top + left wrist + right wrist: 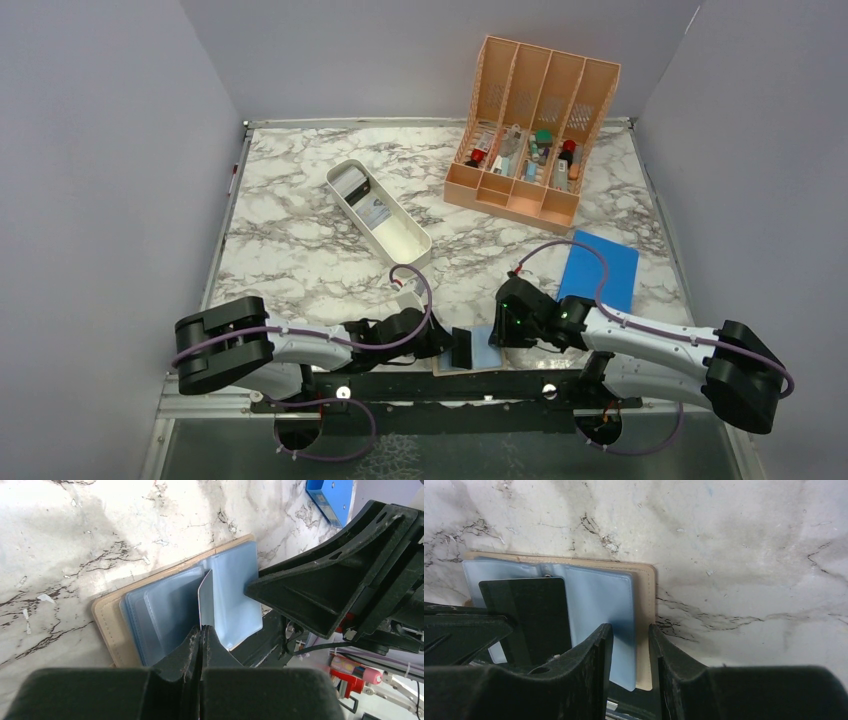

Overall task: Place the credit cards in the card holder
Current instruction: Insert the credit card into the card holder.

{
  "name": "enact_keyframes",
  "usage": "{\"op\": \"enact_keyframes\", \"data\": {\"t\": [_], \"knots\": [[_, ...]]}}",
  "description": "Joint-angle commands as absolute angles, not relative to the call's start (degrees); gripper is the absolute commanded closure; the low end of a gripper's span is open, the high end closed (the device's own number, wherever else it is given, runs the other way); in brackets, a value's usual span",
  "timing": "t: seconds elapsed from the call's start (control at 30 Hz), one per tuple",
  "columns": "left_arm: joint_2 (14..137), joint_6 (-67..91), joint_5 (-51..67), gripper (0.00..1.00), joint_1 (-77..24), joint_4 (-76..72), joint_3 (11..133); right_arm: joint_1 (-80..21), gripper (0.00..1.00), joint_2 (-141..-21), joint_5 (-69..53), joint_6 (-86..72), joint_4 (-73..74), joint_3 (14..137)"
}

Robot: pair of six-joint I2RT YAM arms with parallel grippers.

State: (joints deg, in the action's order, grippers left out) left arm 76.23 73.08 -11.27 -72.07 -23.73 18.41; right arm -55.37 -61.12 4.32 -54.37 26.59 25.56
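The card holder (481, 350) lies open at the table's near edge, tan outside (107, 620) and blue-grey pockets inside (599, 595). My left gripper (201, 630) is shut on a credit card (206, 597), which stands on edge over the holder's pockets. That card looks black from the right wrist view (526, 615). My right gripper (630, 630) is part open and low over the holder's right edge. One of its fingers (596, 645) is over the blue pocket and the other is beyond the tan rim. In the top view the two grippers (458, 347) (497, 335) face each other across the holder.
A long white tray (392, 228) with more cards (352, 185) sits mid-table. A peach slotted organizer (530, 130) stands at the back right. A flat bright-blue rectangle (600, 268) lies just behind the right arm. The holder lies at the table's near edge.
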Motion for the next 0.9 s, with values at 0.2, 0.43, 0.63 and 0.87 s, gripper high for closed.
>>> {"op": "enact_keyframes", "data": {"t": [0.2, 0.43, 0.63, 0.87], "knots": [[77.81, 75.29, -12.99, 1.0, -72.6, -24.54, 18.86, -55.62, 0.64, -64.07, 1.23, -55.31, 21.67, 22.83], [76.43, 78.33, -13.71, 1.0, -72.6, -25.44, 17.76, -55.62, 0.63, -63.48, 0.02, -55.58, 20.58, 22.22], [78.41, 79.03, -13.98, 1.0, -72.63, -26.02, 19.2, -55.63, 0.63, -65.12, -0.52, -55.34, 19.3, 22.69], [79.25, 79.28, -14.94, 1.0, -72.6, -27.07, 19.77, -55.63, 0.63, -65.75, -0.88, -55.06, 18.69, 22.93]]}}
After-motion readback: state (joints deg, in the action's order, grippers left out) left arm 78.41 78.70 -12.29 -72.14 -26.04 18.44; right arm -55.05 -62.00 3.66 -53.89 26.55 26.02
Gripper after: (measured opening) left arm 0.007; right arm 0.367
